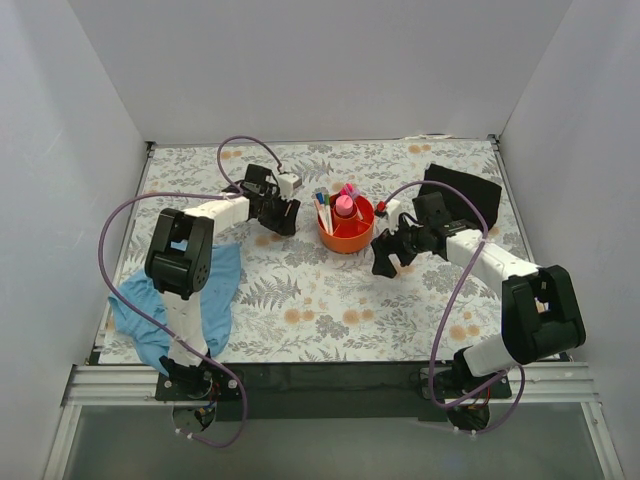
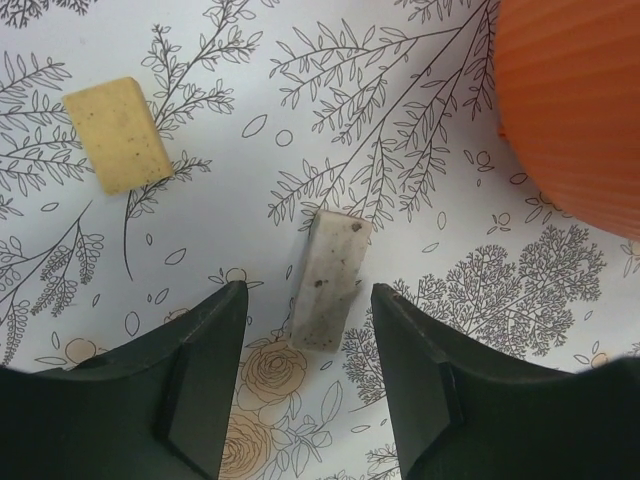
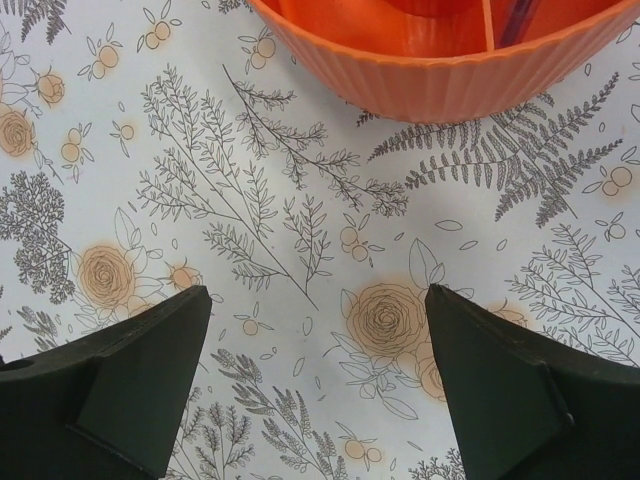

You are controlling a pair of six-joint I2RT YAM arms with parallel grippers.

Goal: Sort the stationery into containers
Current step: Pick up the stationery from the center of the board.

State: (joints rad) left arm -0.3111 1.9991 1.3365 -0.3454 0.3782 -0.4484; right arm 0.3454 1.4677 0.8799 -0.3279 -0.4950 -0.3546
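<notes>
Your left gripper [image 2: 308,292]: fingers apart, flanking pale block [image 2: 330,275]. Your right gripper [image 3: 318,300]: fingers apart above table [image 3: 200,150], near orange organizer [image 3: 440,85].

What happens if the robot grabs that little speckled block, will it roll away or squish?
Probably neither. The speckled block has flat faces and straight edges, so it should sit still rather than roll. It looks like an eraser, so it is likely light and firm. The left gripper is open with the block's near end between its fingers, and flat sides should pinch easily.
</notes>
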